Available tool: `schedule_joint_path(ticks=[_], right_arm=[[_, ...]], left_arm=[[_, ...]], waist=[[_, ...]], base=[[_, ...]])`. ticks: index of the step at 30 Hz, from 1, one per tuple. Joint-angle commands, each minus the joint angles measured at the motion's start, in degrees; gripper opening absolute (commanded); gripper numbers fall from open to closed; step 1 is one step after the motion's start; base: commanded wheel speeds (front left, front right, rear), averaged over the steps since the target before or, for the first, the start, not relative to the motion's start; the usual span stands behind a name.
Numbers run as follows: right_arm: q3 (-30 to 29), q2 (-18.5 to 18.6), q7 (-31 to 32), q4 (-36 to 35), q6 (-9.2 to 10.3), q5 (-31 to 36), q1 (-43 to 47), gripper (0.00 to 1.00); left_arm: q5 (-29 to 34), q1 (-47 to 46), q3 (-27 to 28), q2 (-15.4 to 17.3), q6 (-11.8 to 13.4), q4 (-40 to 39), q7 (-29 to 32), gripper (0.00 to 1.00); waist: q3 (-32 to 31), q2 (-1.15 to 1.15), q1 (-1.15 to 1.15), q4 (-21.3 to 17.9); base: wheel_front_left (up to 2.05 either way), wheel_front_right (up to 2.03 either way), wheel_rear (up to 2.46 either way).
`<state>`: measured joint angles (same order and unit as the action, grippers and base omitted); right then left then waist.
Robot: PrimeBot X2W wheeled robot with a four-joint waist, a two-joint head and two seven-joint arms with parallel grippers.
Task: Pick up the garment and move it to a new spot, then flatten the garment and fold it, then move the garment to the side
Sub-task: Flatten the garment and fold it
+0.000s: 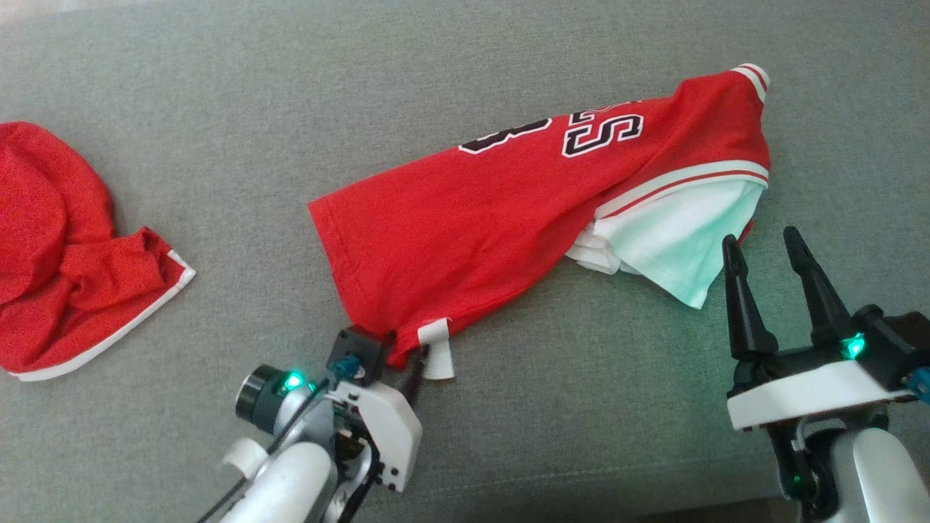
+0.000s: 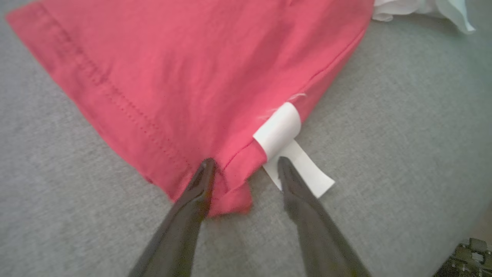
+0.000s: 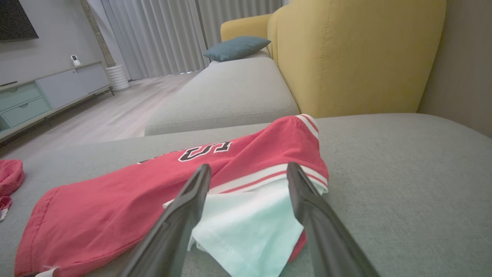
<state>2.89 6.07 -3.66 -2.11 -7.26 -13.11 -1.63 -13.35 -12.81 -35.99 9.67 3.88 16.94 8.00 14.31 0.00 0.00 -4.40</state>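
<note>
The left tool point(image 2: 245, 161) was down low on the grey sofa seat point(image 1: 508, 58). Its two dark fingers point(image 2: 192, 200) stood wide apart and had no grip on anything yet. One finger lay over the bottom corner of the red shirt point(image 1: 508, 211). The other was on the little white label point(image 2: 278, 129) that stuck out from the hem, so the corner sat between them. The shirt lay in the middle of the seat, bunched up, with a white part point(image 1: 676, 247) poking out at its other end. The right tool point(image 1: 759, 237) hung just beside that white part, open wide with nothing in it. Well off to the left lay another red cloth point(image 1: 65, 254). I think the robot was taking hold of the shirt, to lift it or to pull it flat; I could not tell which. Next, the left fingers would need to shut on the corner and catch the cloth, not just the label.
</note>
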Motion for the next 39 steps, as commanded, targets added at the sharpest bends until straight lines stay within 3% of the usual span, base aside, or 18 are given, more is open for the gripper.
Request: schedule_joint_path(ticks=[1,12,28,29,30,31,32,39], right_arm=[[0.76,0.0,0.61,-1.44,-0.23,-0.56,-0.85,1.0],[0.64,1.44,9.33,4.06,-0.23,-1.5,1.09,1.0],[0.2,-0.08,12.81,15.18,-0.23,-1.55,-5.34,1.0],[0.38,-0.16,13.54,15.74,-0.23,-1.64,-5.47,0.96],[0.59,-0.22,14.18,16.15,-0.23,-1.8,-5.57,0.76],[0.73,-0.2,14.63,16.4,-0.23,-1.84,-5.66,0.2],[0.82,-0.2,14.91,16.51,-0.23,-2.0,-5.68,0.0],[-1.71,0.53,15.05,11.7,-0.23,-2.52,-3.43,0.0]], left_arm=[[-0.63,-1.28,2.03,0.68,0.38,-0.46,0.81,0.02],[-0.59,-1.62,1.63,1.16,1.07,-2.75,0.73,0.0],[-0.32,-4.2,0.85,0.74,1.26,-2.86,-0.7,0.0],[-0.35,-4.27,0.85,0.73,1.31,-2.77,-0.82,0.0],[-0.38,-4.31,0.89,0.73,1.43,-2.72,-1.0,0.0],[-0.4,-4.36,0.91,0.72,1.53,-2.69,-1.16,0.0],[-0.44,-4.39,0.99,0.73,1.65,-2.68,-1.42,0.0],[-0.29,-4.19,2.29,1.61,3.07,-4.5,-5.47,0.0]], waist=[[0.16,0.0,0.0,-0.04],[1.22,0.0,0.0,0.89],[5.87,0.0,0.0,2.49],[5.95,0.0,0.0,2.52],[6.02,0.0,0.0,2.53],[6.08,0.0,0.0,2.55],[6.07,0.0,0.0,2.57],[4.51,0.0,0.0,2.43]], base=[[0.0,0.0,0.0],[0.0,0.0,0.0],[0.0,0.0,0.0],[0.0,0.0,0.0],[0.0,0.0,0.0],[0.0,0.0,0.0],[0.0,0.0,0.0],[0.0,0.0,0.0]])
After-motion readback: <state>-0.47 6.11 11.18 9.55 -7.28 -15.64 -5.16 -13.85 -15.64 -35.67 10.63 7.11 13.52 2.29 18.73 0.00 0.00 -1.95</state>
